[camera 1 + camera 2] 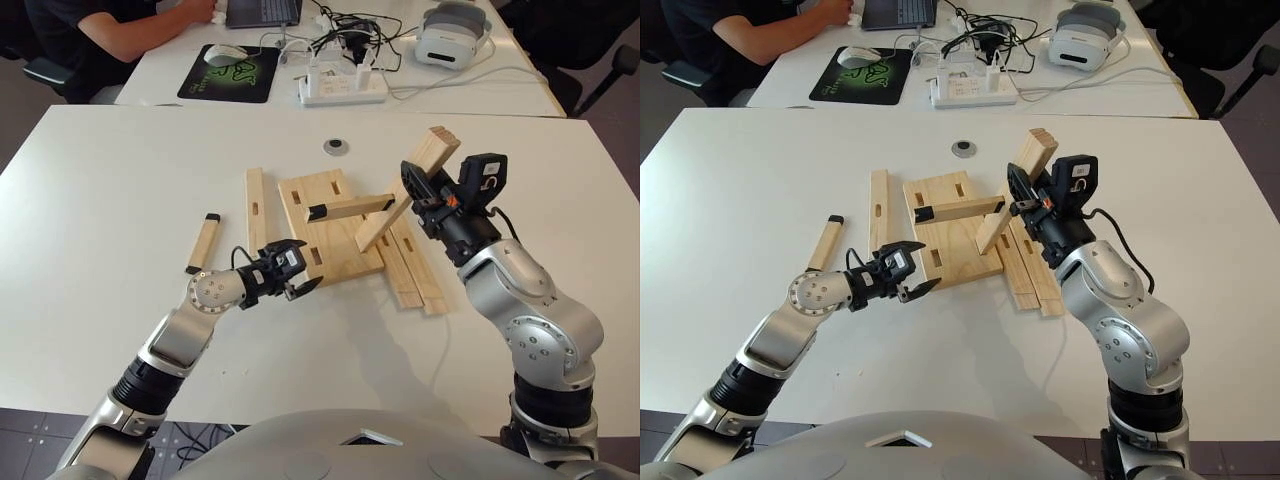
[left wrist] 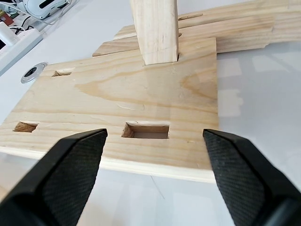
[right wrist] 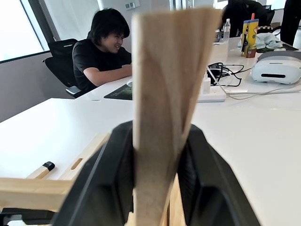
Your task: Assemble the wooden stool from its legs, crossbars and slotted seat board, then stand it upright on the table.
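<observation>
The slotted seat board (image 1: pixel 325 235) lies flat at the table's middle. A wooden leg (image 1: pixel 432 158) leans tilted over it, lower end in a slot of the board (image 2: pixel 155 28), with my right gripper (image 1: pixel 415 190) shut on it; the right wrist view has the leg (image 3: pixel 164 94) between both fingers (image 3: pixel 115 174). A crossbar (image 1: pixel 352 207) with a black tip sticks out from the leg toward the left. My left gripper (image 1: pixel 290 276) stands open at the board's near edge, its fingers (image 2: pixel 70 174) spread in front of a slot (image 2: pixel 146 130).
A slotted leg (image 1: pixel 256 208) lies left of the board and a short black-tipped piece (image 1: pixel 203 243) farther left. More wooden parts (image 1: pixel 415 268) lie right of the board. A round grommet (image 1: pixel 338 147) sits behind. The far table holds a power strip (image 1: pixel 343 90) and cables.
</observation>
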Robot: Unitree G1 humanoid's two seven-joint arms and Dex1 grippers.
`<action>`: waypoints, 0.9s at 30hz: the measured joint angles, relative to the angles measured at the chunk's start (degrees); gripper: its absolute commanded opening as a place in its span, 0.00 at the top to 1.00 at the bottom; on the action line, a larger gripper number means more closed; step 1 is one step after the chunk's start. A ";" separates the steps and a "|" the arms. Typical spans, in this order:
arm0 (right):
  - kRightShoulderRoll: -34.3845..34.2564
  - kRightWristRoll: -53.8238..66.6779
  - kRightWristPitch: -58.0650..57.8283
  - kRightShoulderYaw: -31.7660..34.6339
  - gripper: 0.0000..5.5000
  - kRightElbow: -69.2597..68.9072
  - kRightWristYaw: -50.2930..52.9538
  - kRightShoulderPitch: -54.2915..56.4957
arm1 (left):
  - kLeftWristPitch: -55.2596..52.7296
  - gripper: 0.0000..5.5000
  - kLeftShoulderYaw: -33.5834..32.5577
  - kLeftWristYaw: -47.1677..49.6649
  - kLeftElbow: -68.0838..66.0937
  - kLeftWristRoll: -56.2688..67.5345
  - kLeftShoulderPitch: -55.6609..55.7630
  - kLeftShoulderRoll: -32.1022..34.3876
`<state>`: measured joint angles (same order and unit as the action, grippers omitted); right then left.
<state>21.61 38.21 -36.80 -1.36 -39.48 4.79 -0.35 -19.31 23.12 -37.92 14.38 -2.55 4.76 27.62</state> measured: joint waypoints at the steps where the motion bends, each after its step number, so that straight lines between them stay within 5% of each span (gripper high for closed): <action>1: 0.03 -1.15 1.46 -0.50 0.81 -0.14 -0.79 -1.25 | 0.08 0.31 0.01 -0.02 0.00 0.00 0.00 -0.01; 27: 0.43 -8.53 13.45 -2.56 0.81 -0.94 -9.47 -10.22 | -0.21 0.31 0.32 -1.08 -0.73 -0.30 1.25 -0.09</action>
<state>22.04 29.68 -23.34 -3.92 -40.42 -4.68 -10.58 -19.53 23.43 -38.99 13.66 -2.85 6.00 27.53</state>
